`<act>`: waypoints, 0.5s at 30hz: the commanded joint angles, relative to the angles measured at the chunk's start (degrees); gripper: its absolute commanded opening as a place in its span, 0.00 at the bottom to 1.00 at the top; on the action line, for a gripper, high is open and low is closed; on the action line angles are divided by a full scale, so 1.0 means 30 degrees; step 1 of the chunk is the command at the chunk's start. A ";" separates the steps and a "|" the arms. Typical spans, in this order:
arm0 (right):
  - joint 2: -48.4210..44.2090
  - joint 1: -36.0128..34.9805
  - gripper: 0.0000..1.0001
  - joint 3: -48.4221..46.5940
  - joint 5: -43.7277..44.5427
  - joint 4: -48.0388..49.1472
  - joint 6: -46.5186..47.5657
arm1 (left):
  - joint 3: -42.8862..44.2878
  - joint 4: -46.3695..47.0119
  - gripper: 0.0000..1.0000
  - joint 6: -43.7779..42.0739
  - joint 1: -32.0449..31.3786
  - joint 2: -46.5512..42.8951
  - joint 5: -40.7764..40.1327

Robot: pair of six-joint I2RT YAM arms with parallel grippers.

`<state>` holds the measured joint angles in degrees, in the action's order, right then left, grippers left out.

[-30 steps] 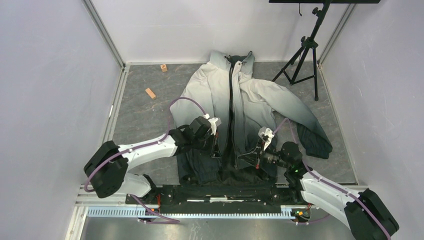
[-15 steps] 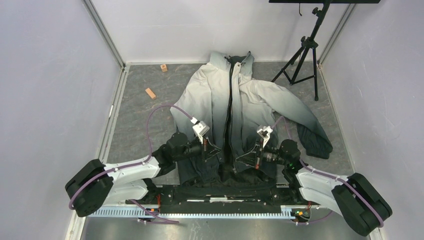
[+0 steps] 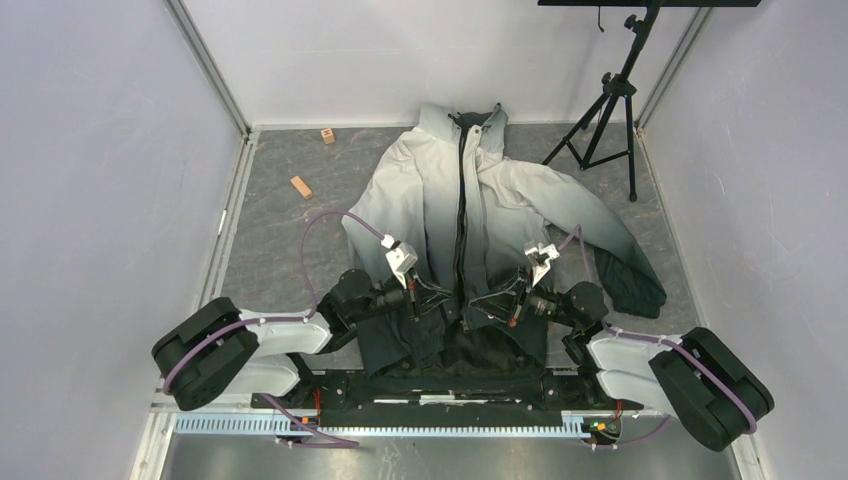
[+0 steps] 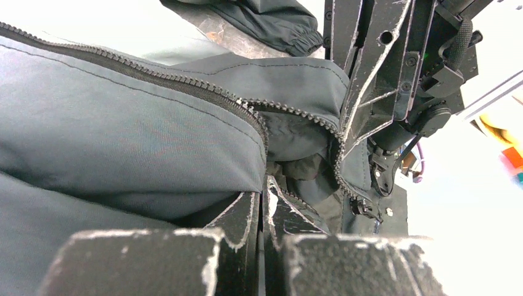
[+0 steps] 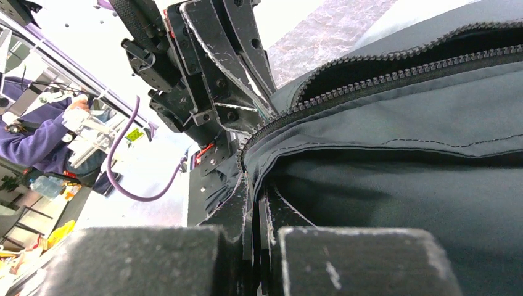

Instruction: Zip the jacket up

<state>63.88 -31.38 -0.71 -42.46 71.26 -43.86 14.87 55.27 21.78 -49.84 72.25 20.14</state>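
The jacket (image 3: pixel 430 190) lies flat with its pale collar far and its black hem near. Its dark zipper (image 3: pixel 462 200) is open above and near the hem. My left gripper (image 3: pixel 447 303) is shut on the left front edge beside the zipper teeth (image 4: pixel 185 77), as the left wrist view (image 4: pixel 265 188) shows. My right gripper (image 3: pixel 476 303) is shut on the right front edge, as the right wrist view (image 5: pixel 253 185) shows. The two grippers face each other closely across the split. A small metal zipper part (image 4: pixel 364 209) hangs on the right edge.
Two small wooden blocks (image 3: pixel 301 186) (image 3: pixel 327 135) lie far left of the jacket. A black tripod (image 3: pixel 610 110) stands at the far right. White walls close in the table on three sides. The jacket's right sleeve (image 3: pixel 630 280) reaches out to the right.
The left arm has risen while keeping hold of the left edge. The right gripper has also risen.
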 commanded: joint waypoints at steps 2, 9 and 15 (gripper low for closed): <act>0.0537 0.0032 0.00 0.3381 0.1240 0.2312 -0.0032 | 0.0071 0.3176 0.02 0.0547 0.0011 0.0098 0.0790; 0.1695 0.0029 0.00 0.3932 0.1449 0.4862 -0.0687 | 0.0086 0.2496 0.02 0.0438 0.0011 -0.0523 0.0612; 0.2024 0.0453 0.00 0.4929 0.1707 0.6596 -0.1215 | -0.0268 0.2311 0.02 0.0529 0.0004 -0.1367 -0.0269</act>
<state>70.19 -31.09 -0.71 -38.57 81.21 -46.30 14.50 57.95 22.11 -49.84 71.24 20.62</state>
